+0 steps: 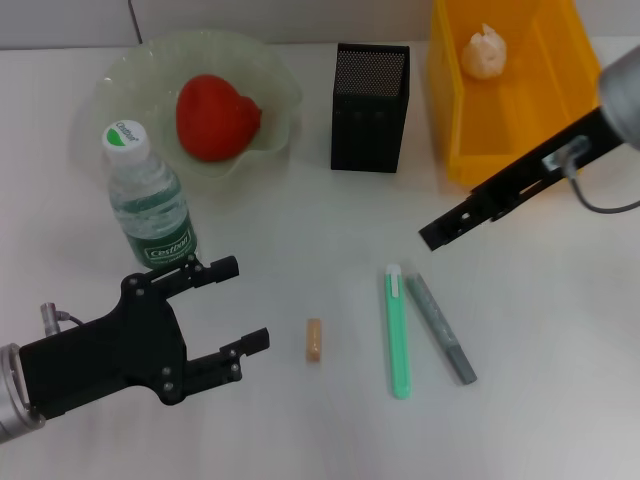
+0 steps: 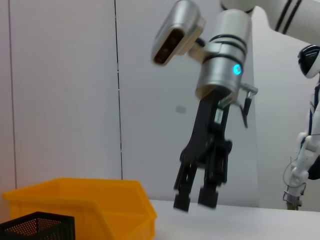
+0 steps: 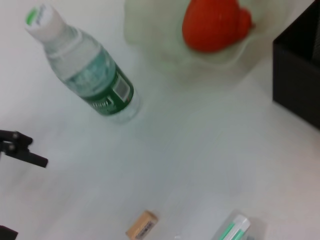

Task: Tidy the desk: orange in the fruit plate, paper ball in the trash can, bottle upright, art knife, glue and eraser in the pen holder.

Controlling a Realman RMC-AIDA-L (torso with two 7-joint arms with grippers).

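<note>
Reaching in from the 4 o'clock... no, from the 2 o'clock edge of the head view, the right claw (image 1: 432, 238) hangs above the tabletop (image 1: 560, 330), its arm partly covering the yellow trash can (image 1: 455, 90); only its dark tip shows here, while the left wrist view shows its fingers (image 2: 182, 192) close together with a narrow gap and nothing between them, so it is released. The trash can's far wall is cut off at the 12 o'clock edge, and the paper ball (image 1: 485, 52) lies inside it. At 7 o'clock the left claw (image 1: 238, 305) is spread open and empty, just below the upright bottle (image 1: 148, 200), whose label is only partly readable. The orange (image 1: 215, 117), more red than orange in look, sits in the pale green fruit plate (image 1: 275, 75) at 11 o'clock. Beside it at 12 o'clock stands the black mesh pen holder (image 1: 370, 108); its inside cannot be made out. On the white tabletop near the centre lie the small tan eraser (image 1: 314, 340), the green art knife (image 1: 397, 330) and, just beside that, the grey glue (image 1: 441, 328) stick, all three well apart from the pen holder. Behind the tabletop, the left wrist view shows a plain pale wall (image 2: 60, 90) and part of another white robot (image 2: 307, 150) at its edge.
</note>
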